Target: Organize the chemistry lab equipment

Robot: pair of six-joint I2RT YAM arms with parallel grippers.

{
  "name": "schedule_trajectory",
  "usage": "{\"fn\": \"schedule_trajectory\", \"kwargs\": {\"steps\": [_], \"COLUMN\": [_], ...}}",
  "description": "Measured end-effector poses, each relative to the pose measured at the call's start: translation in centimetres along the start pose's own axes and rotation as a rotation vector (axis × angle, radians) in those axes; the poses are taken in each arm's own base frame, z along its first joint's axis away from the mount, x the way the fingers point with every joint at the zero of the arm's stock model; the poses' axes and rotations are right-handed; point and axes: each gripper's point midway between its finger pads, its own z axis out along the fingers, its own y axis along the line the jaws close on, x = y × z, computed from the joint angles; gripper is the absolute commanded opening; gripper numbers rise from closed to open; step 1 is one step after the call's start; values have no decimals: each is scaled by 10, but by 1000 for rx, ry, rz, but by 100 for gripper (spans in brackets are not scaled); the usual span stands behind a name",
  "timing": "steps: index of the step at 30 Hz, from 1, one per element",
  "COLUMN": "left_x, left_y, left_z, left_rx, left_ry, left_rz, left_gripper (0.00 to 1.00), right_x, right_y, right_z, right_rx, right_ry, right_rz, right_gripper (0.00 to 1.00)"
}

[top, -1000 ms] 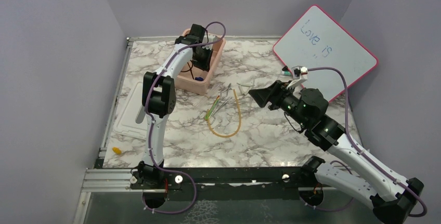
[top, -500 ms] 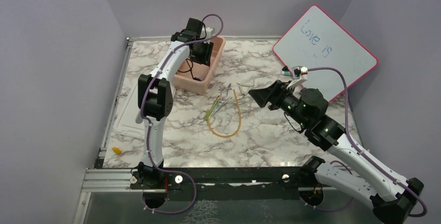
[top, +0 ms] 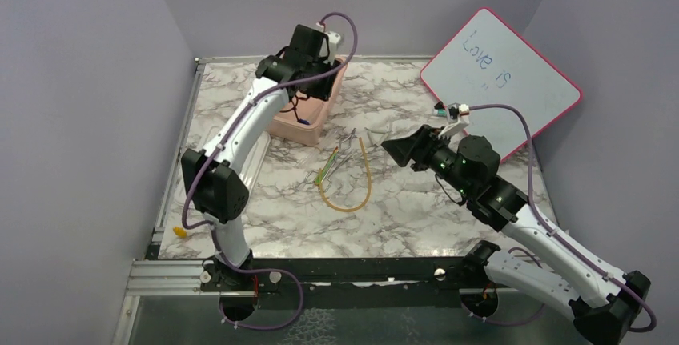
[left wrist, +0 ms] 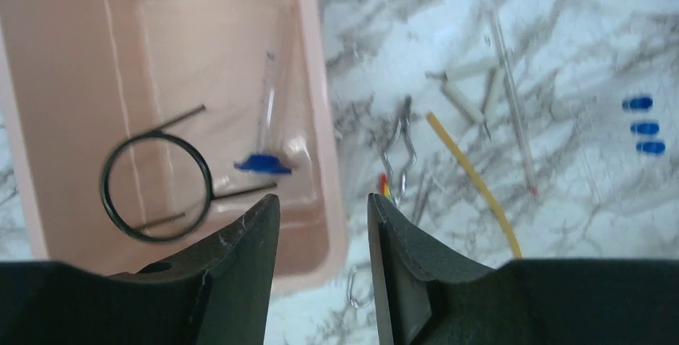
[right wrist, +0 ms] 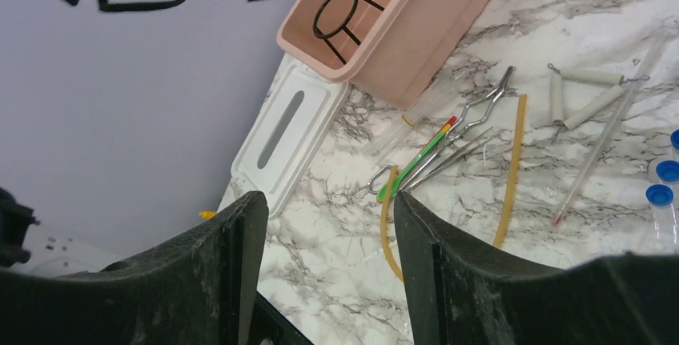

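The black wire ring point(left wrist: 156, 189) and a clear tube with a blue piece point(left wrist: 260, 163) lie inside the pink tub point(top: 280, 126). My left gripper point(left wrist: 320, 198) is open and empty, above the tub's right rim point(left wrist: 328, 161). On the marble lie the amber rubber tube point(top: 356, 193), the metal tongs point(right wrist: 472, 113), the green-handled tool point(right wrist: 412, 165), a glass rod point(right wrist: 600, 153) and three blue pieces point(left wrist: 644, 127). My right gripper point(right wrist: 328, 197) is open and empty, above the table to the right of the amber tube point(right wrist: 512, 169).
The red-framed whiteboard point(top: 500, 77) leans at the back right. The tub's white lid point(top: 204, 177) lies flat at the left edge. A small yellow piece point(top: 180, 232) sits near the front left corner. Three white cylinders point(right wrist: 576, 97) lie by the glass rod.
My left gripper has risen out of the tub and drawn back, and its elbow has swung down to the left. The right arm has hardly moved.
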Motion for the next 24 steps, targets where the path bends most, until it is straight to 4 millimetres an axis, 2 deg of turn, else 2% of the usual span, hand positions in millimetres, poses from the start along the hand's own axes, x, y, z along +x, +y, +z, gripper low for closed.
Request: {"fn": "schedule_trajectory", "kwargs": {"steps": [3, 6, 7, 9, 12, 16, 19, 24], "left_x": [24, 63, 69, 94, 119, 145, 167, 183], "left_y": [-31, -59, -63, -72, -75, -72, -64, -49], "left_z": [-14, -24, -24, -29, -34, -30, -21, -1], "left_rx": [-6, 5, 8, -2, -16, -30, -70, -204], "left_ry": [26, 78, 87, 116, 147, 186, 235, 285], "left_rz": [65, 136, 145, 179, 203, 217, 228, 268], "left_gripper": [45, 43, 41, 38, 32, 32, 32, 36], "right_x": [7, 15, 18, 21, 25, 30, 30, 40], "right_y": [-5, -11, -12, -15, -18, -22, -22, -29], "right_z": [4, 6, 6, 7, 7, 6, 6, 4], "right_rx": [18, 36, 42, 49, 58, 68, 68, 82], "right_ry": [24, 54, 62, 71, 80, 91, 91, 109], "right_rz": [5, 6, 8, 9, 16, 26, 32, 37], "right_gripper": [60, 59, 59, 58, 58, 57, 57, 56]}}
